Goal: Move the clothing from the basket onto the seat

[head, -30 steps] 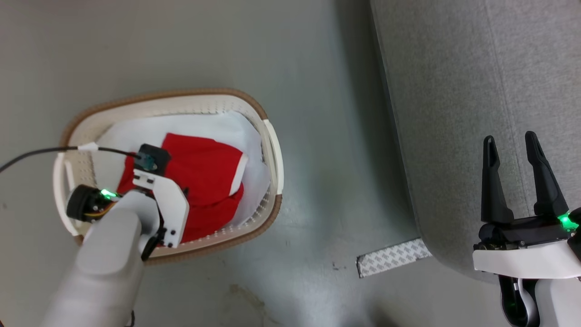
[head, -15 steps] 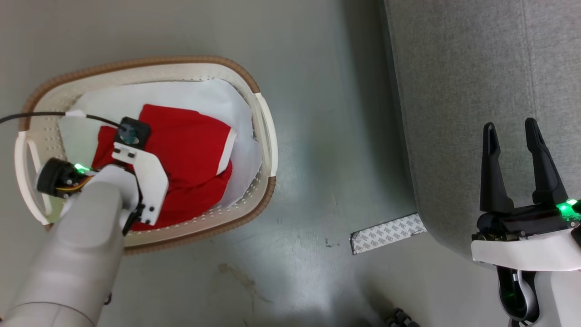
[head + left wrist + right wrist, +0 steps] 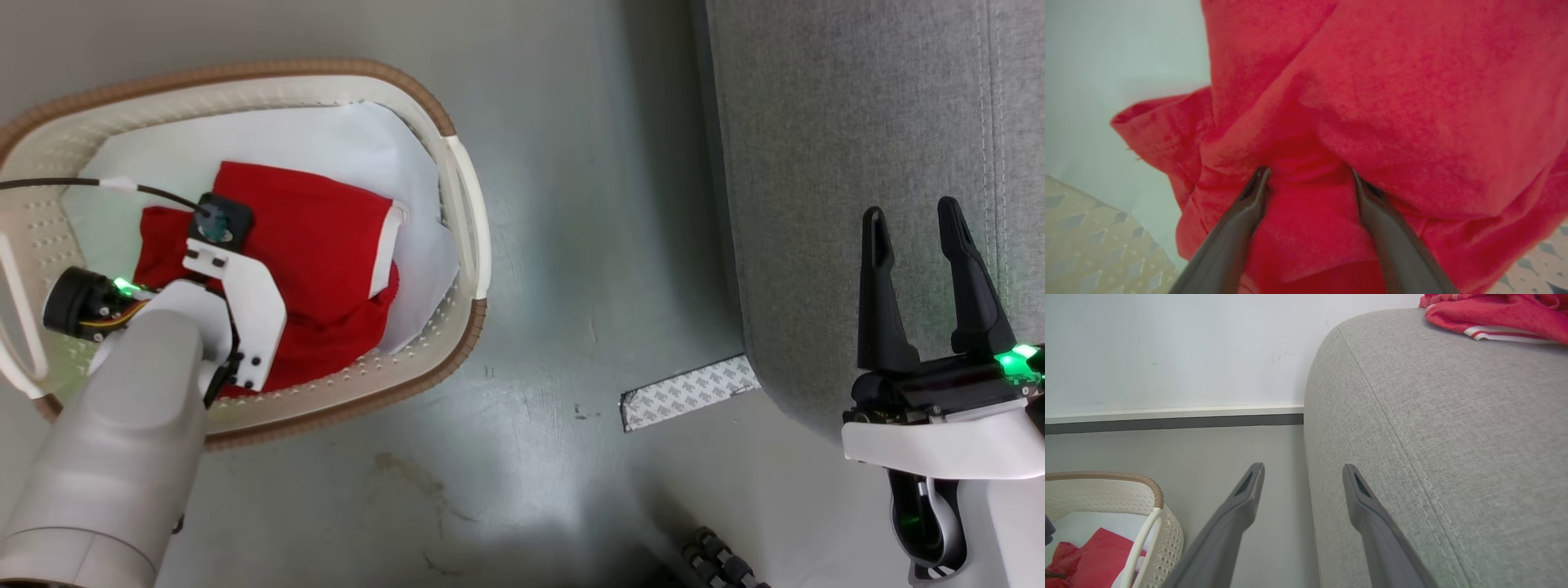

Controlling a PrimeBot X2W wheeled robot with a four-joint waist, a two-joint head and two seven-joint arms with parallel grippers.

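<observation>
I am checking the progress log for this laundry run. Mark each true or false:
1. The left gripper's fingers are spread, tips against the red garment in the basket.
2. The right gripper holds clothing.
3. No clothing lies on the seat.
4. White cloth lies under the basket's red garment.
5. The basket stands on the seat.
1. True: the left gripper is open, its tips against the red garment inside the basket.
2. False: the right gripper is open and empty, over the seat.
3. False: a white-trimmed red piece lies on it.
4. True: the white cloth shows beneath it.
5. False: it stands on the floor beside the seat.
</observation>
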